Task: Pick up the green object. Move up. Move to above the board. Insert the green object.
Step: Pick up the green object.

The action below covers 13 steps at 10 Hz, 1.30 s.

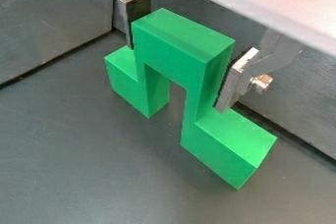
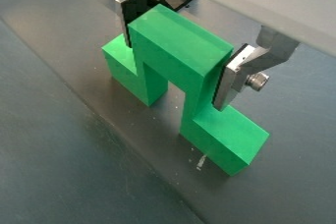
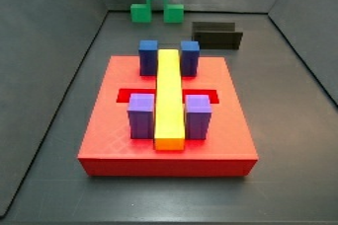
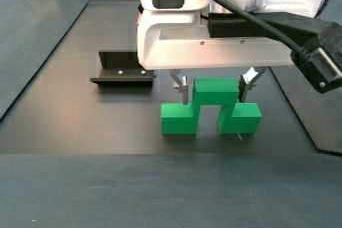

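now the gripper (image 1: 180,49) stands right over the green object (image 1: 184,90), with one finger on each side of the raised middle cube, so the piece lies straight below and between the fingers (image 2: 221,79) and no sideways move seems needed. the long axis of the green object runs through its two low cubes, and the fingers close across this axis, on the two free faces of the middle cube. in both wrist views the silver plates look pressed flat against the green faces, or at least touching them, but the gripper is wide open, not clenched on the piece. the green object rests on the dark floor at the far end of the work area, its low cubes not yet lifted in a side view (image 4: 211,112). the board (image 3: 106,150), red and with the yellow bar (image 3: 168,96) along its middle, lies well apart from it, nearer to the camera in a side view. the fixture (image 4: 123,72) stands near the piece, beside it.
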Motion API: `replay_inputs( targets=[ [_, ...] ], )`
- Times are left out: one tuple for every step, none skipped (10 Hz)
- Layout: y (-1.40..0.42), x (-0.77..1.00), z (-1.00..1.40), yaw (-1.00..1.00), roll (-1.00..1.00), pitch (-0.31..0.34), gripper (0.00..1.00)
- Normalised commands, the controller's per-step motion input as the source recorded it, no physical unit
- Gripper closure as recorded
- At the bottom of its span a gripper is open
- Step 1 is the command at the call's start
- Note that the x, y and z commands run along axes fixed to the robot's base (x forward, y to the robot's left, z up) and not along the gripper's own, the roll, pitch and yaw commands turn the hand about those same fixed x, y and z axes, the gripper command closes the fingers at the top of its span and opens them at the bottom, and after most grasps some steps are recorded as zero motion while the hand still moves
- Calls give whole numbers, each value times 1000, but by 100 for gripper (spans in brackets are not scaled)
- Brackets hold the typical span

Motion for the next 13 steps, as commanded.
replay_inputs(
  targets=[
    [0, 0, 0, 0, -14, 0, 0],
    [0, -37, 0, 0, 0, -9, 0],
    [0, -9, 0, 0, 0, 0, 0],
    [0, 0, 0, 0, 0, 0, 100],
    [0, 0, 0, 0, 0, 0, 100],
    [0, 0, 0, 0, 0, 0, 100],
    [0, 0, 0, 0, 0, 0, 100],
    [0, 0, 0, 0, 0, 0, 100],
    [0, 0, 0, 0, 0, 0, 100],
    [0, 0, 0, 0, 0, 0, 100],
    [0, 0, 0, 0, 0, 0, 100],
    [0, 0, 0, 0, 0, 0, 100],
    [0, 0, 0, 0, 0, 0, 100]
  ],
)
